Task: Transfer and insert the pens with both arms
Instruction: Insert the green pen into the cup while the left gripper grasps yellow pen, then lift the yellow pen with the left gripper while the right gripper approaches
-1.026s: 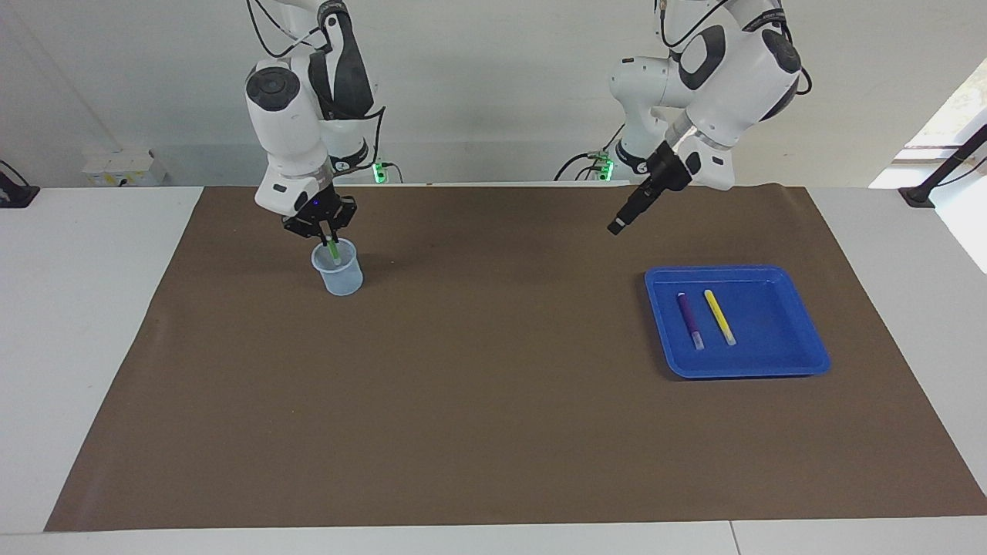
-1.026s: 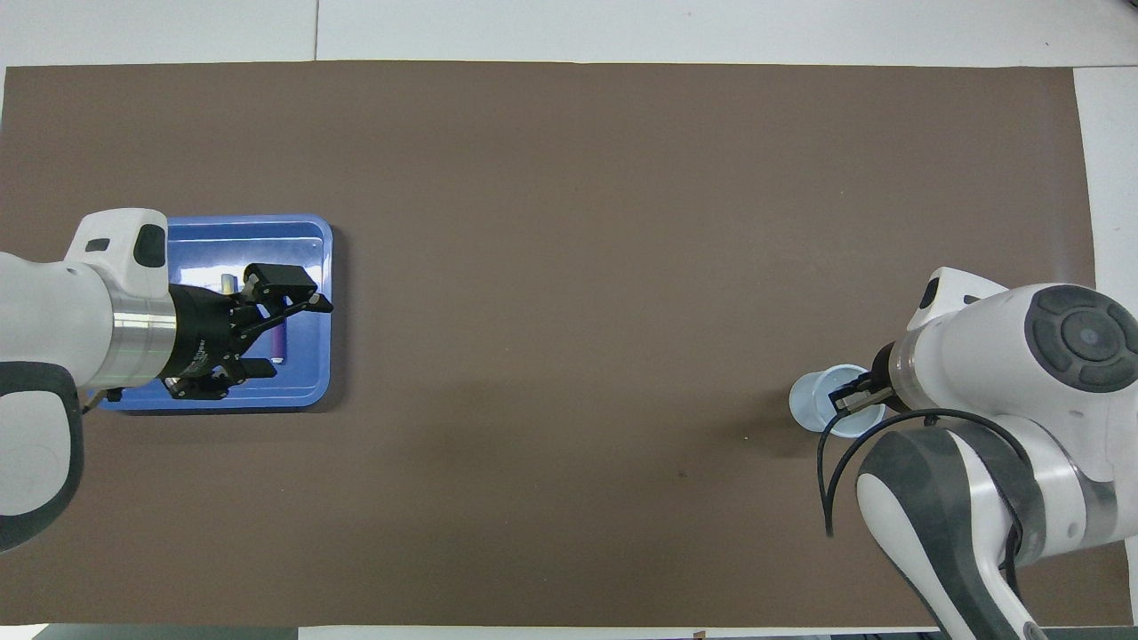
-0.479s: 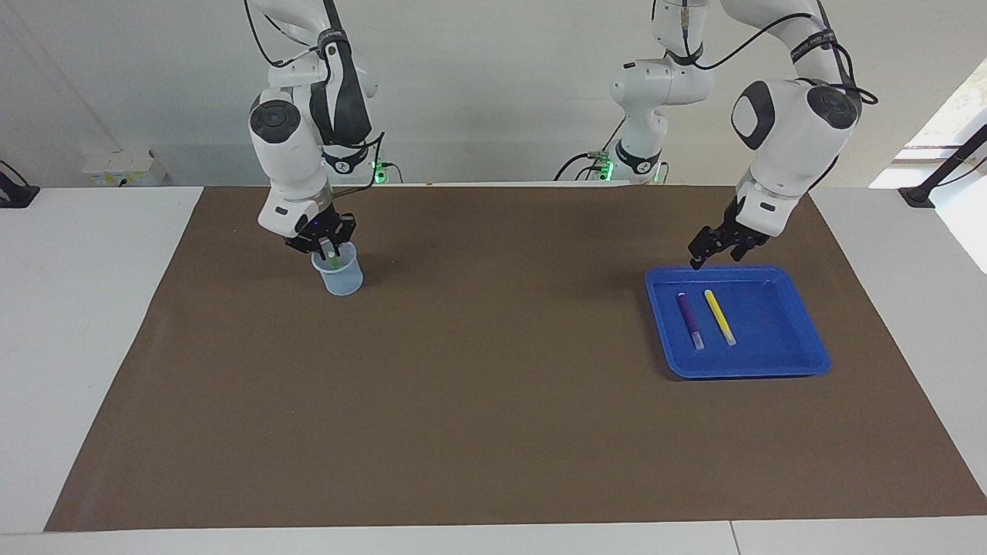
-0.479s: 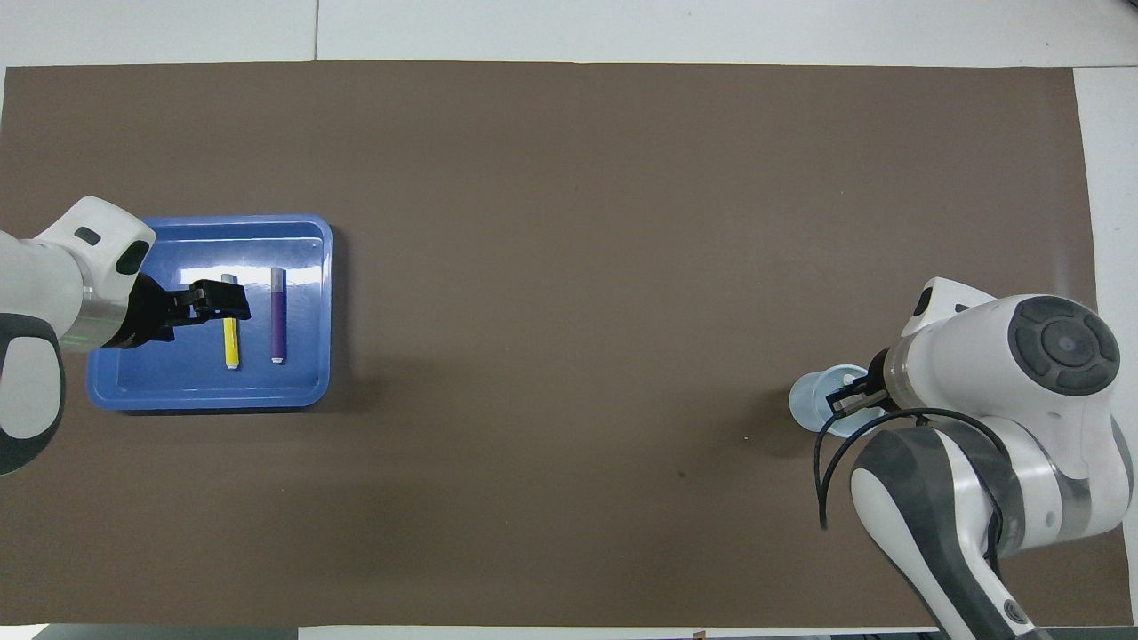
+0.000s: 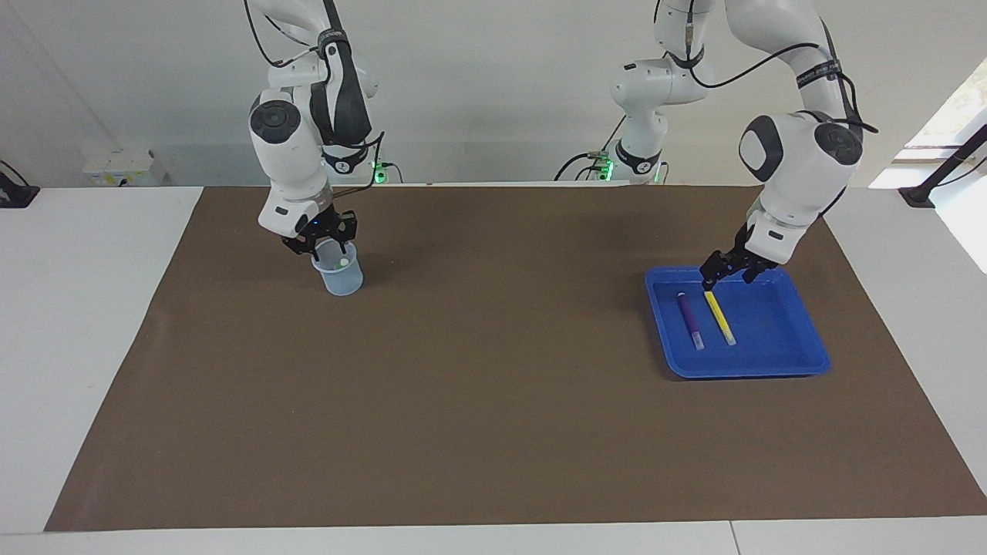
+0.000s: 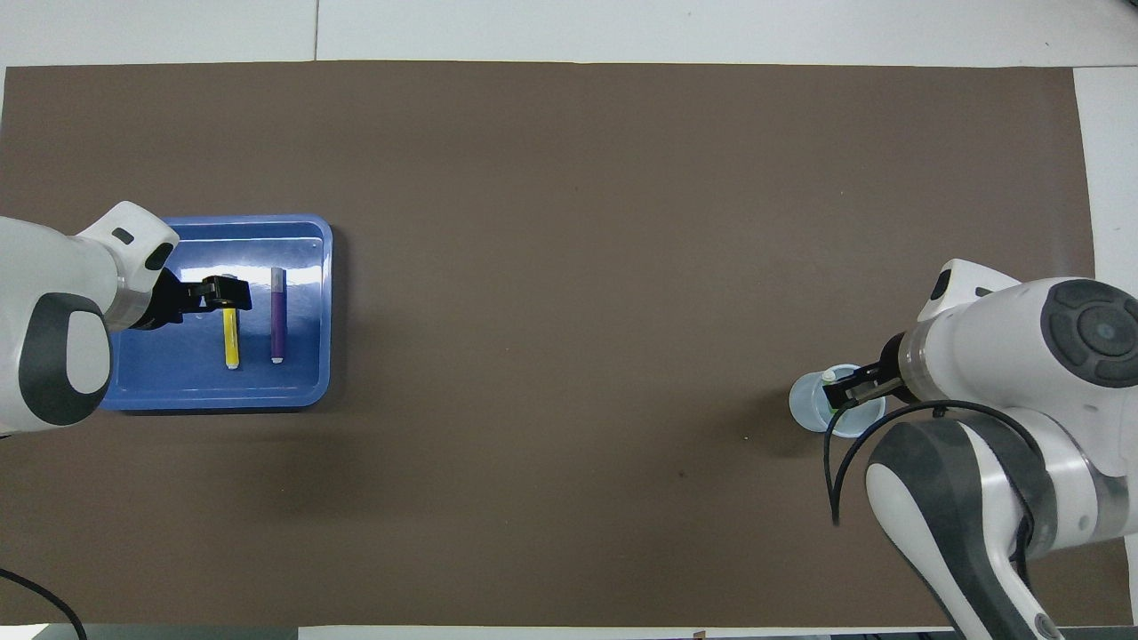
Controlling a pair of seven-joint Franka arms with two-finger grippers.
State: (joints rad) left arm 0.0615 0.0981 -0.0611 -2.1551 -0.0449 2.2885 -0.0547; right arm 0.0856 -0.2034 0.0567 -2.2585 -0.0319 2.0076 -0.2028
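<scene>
Brown mat (image 6: 569,356): green pen (image 6: 834,411) in cup (image 5: 337,279) plain only overhead, right gripper (image 5: 321,245) apparently open above; left gripper (image 5: 719,277) wide over yellow pen (image 5: 719,317).

The purple pen (image 5: 689,319) and the yellow pen (image 5: 719,317) lie flat side by side, close but apart, in a blue tray (image 5: 779,362) toward the left arm's end of the table, the yellow one closer to that end. Each has its whitish cap end pointing away from the robots. The green pen (image 5: 337,265) stands tilted inside a clear plastic cup (image 5: 339,280) toward the right arm's end, its whitish cap end down
</scene>
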